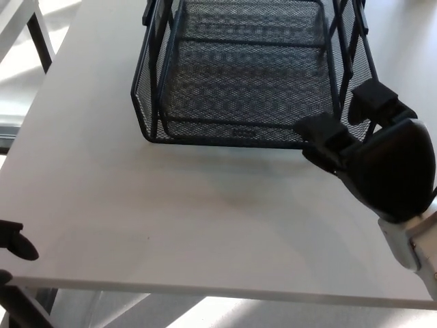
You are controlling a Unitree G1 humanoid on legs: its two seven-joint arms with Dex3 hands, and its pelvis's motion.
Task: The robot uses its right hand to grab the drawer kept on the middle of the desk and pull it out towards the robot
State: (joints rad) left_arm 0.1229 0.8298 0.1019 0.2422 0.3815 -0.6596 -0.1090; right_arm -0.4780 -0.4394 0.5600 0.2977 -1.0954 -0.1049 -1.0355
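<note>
A black wire-mesh drawer (pixel 239 89) sits at the middle back of the white desk (pixel 171 219); its front rim (pixel 218 141) sticks out toward me from its black rack (pixel 153 20). My right hand (pixel 382 164) comes in from the right. Its fingers (pixel 326 137) are closed on the drawer's front right corner, one over the rim and one along the right side wall. Only a small black part of my left hand (pixel 15 244) shows at the lower left, over the desk's front left corner, and its state is hidden.
The desk's front edge (pixel 205 292) runs along the bottom of the picture. A second white table with a dark leg (pixel 37 34) stands at the upper left, across a gap of floor.
</note>
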